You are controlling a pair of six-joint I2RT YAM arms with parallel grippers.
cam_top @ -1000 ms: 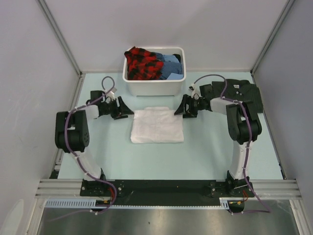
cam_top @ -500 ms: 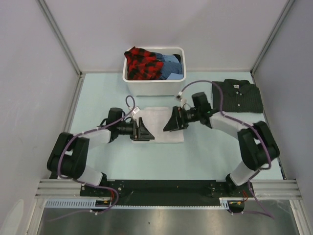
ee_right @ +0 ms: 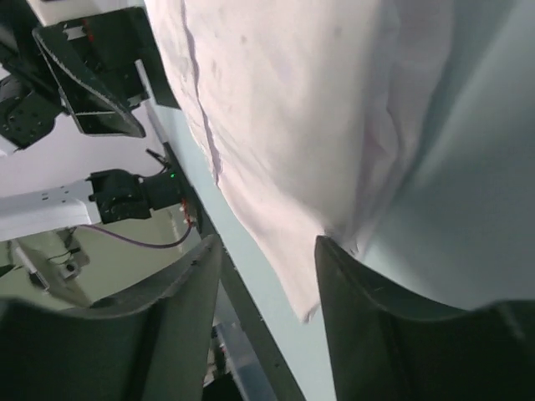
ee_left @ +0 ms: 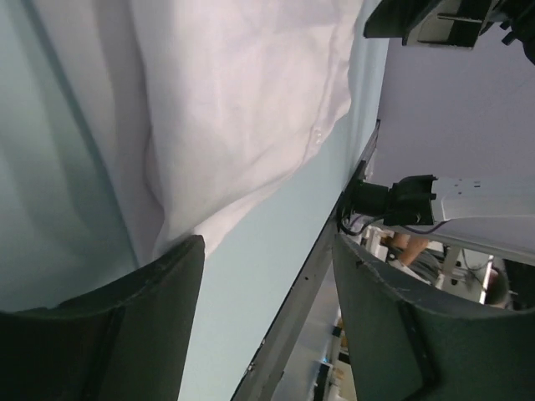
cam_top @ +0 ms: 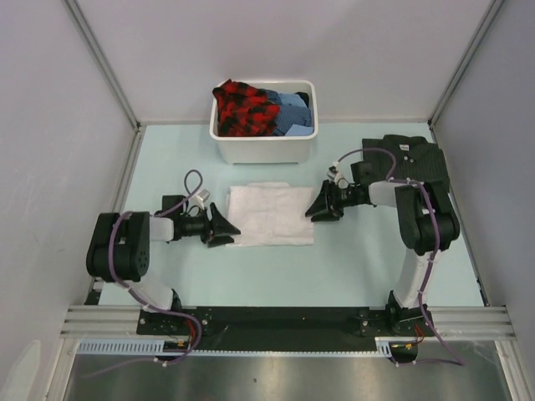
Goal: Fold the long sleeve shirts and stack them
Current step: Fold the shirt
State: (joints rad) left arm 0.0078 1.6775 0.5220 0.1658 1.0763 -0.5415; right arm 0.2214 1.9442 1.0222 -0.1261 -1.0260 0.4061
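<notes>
Left pincer (cam_top: 227, 229) and right pincer (cam_top: 316, 209) flank the white shirt (cam_top: 269, 214), jaws seemingly parted.

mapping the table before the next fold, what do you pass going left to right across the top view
left gripper → white shirt → right gripper → dark striped shirt

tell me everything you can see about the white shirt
The white shirt is folded into a flat, roughly square bundle of soft, lightly wrinkled cloth. It lies on the table, apart from the tub behind it. The left gripper and right gripper sit open at its side edges, neither clamping it.
</notes>
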